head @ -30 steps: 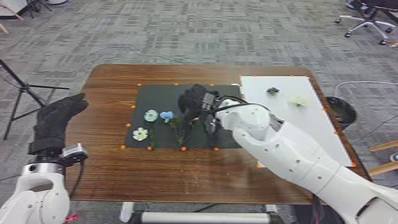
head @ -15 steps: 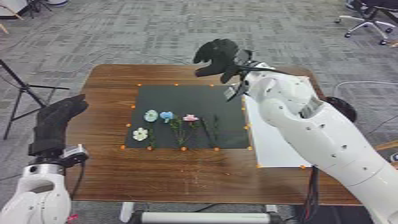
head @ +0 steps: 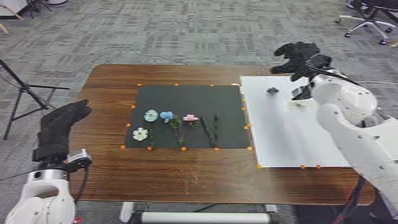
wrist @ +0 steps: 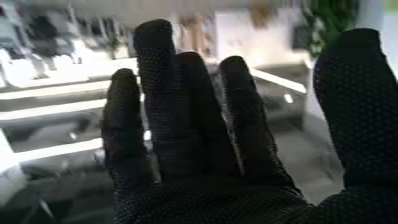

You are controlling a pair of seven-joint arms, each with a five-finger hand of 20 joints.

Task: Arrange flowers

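Right robot hand [head: 297, 55]: swings rightward, fingers spread
Black mat [head: 182, 97]: 4 flowers [head: 190, 118] arranged
White sheet [head: 293, 145]: 2 blooms [head: 273, 91] probably remaining

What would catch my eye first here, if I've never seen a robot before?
Probably the black-gloved right hand, fingers open at the far right of the brown table, on a thick white arm. Then the pink flower and white flower, bright against the dark mat. The left hand is by the table's left edge.
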